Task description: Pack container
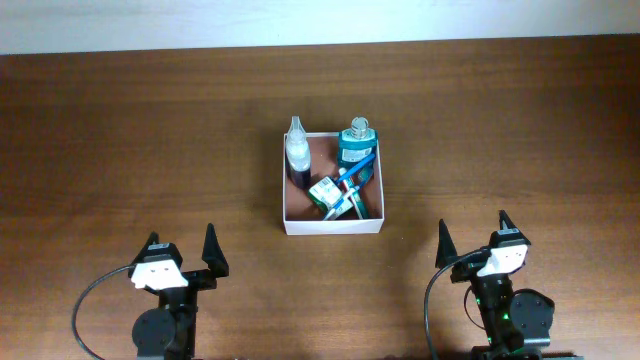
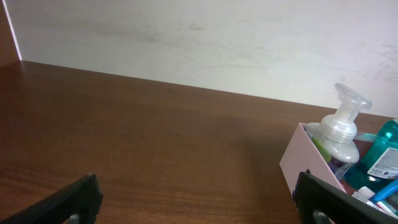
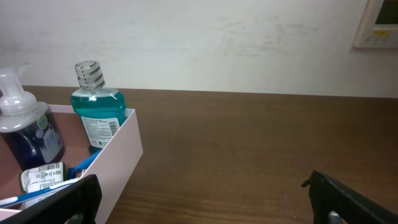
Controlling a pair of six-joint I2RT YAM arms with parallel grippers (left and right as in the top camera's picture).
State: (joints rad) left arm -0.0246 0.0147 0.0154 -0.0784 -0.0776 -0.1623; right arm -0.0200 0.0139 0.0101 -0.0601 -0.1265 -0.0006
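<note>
The container (image 1: 283, 195) is a white-walled square box with a reddish-brown bottom at the table's middle. Inside stand a clear-topped foam pump bottle (image 1: 297, 150) and a teal bottle (image 1: 356, 145). A blue toothbrush (image 1: 352, 180) and small green-white packets (image 1: 330, 195) lie in it. The container also shows in the left wrist view (image 2: 298, 158) and the right wrist view (image 3: 121, 152). My left gripper (image 1: 183, 255) is open and empty near the front left. My right gripper (image 1: 473, 240) is open and empty near the front right.
The brown wooden table (image 1: 120, 150) ends at a white wall (image 1: 300, 20) at the back. A white wall fixture (image 3: 379, 25) shows at the upper right of the right wrist view.
</note>
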